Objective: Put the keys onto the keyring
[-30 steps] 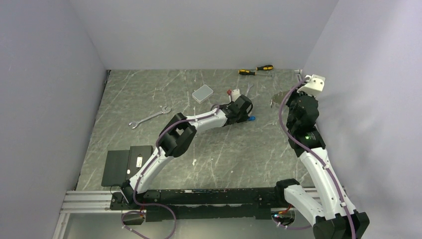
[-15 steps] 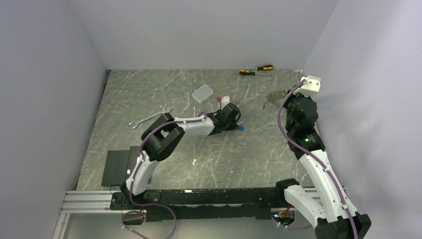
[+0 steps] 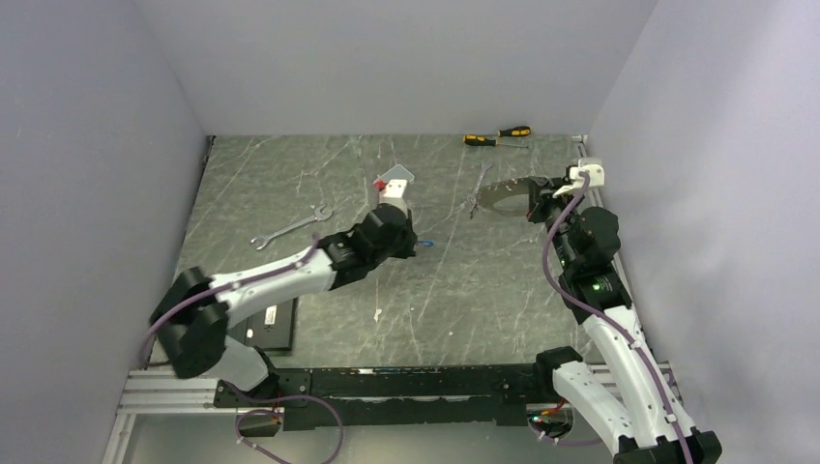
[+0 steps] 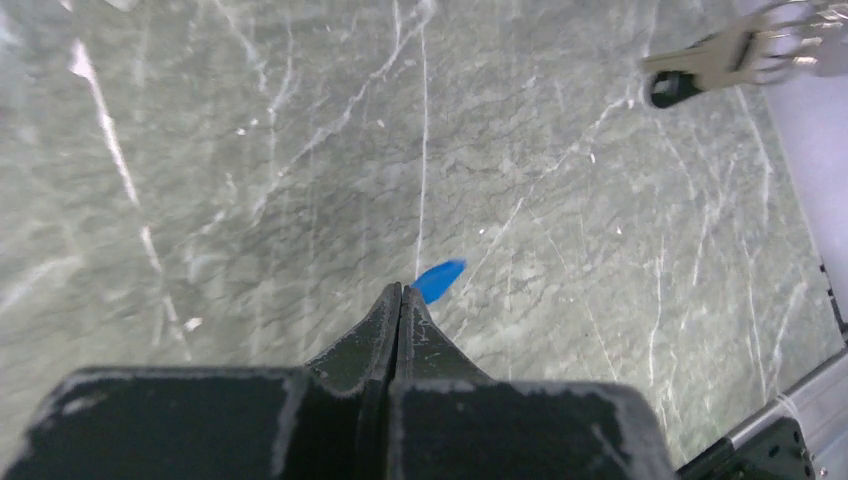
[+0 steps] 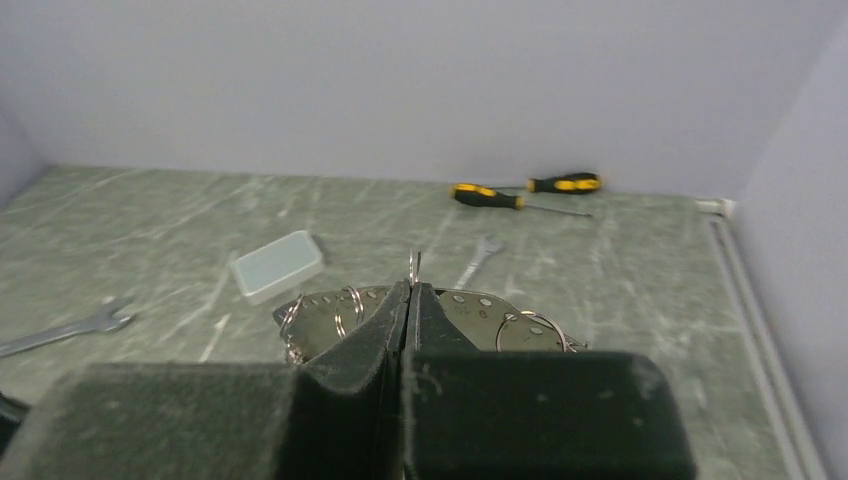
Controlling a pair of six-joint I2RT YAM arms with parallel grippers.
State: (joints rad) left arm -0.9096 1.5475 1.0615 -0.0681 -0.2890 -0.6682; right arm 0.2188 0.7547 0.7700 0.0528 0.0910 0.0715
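Key-to-ring approach: left gripper [image 4: 400, 292] pinched on blue key [image 4: 439, 279], right gripper [image 5: 410, 288] clamped on raised keyring [image 5: 480, 312], well apart; next probably needs key lined up with ring

Marble-patterned tabletop [image 3: 464, 290] boxed in by plain walls [image 3: 387, 58].
Its grey-green veined surface lies under soft, even light; the pale lavender walls rise on three sides.

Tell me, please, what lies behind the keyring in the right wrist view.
A small wrench, two screwdrivers and a grey box lie beyond the keyring; the right gripper, shut on it, hides its middle.
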